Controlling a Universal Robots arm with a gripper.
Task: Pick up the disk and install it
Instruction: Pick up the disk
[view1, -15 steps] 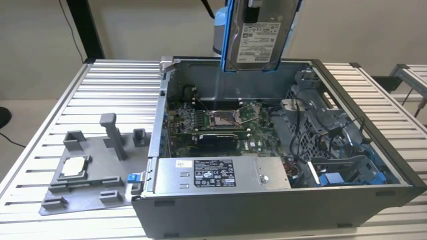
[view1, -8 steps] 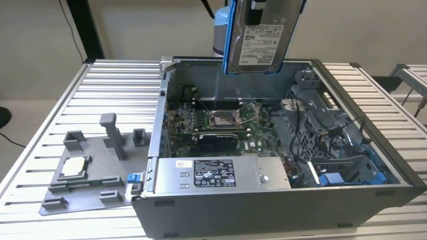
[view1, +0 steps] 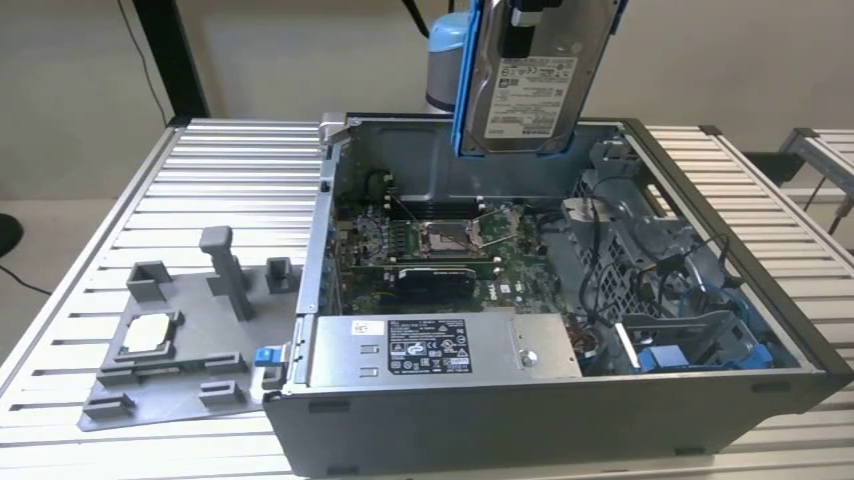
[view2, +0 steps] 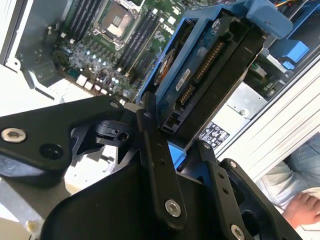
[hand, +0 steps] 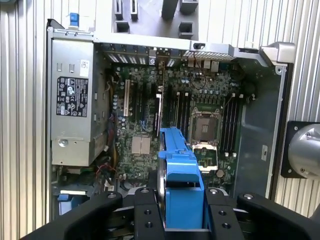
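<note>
The gripper (hand: 181, 197) is clamped tight on the disk (view1: 530, 92), with its blue frame between the fingers. The disk hangs up in the air, standing on end, over the open computer case (view1: 534, 430). The case sits on the slatted bench (view1: 227, 180).

Bench and surroundings, even indoor light.

Work surface: slatted aluminium table (view1: 227, 170), the same ribbed slats (hand: 20, 125) in the first wrist view. Behind it, plain cream wall (view1: 294, 60), evenly lit. Black upright post (view1: 176, 60) at the table's far corner on the exterior view's left, thin black cable (view1: 138, 45) hanging just beside it. Pale floor (view1: 54, 220) past the table's edge on that side. Second slatted bench (view1: 821, 160) at the exterior view's right, standing apart.
</note>
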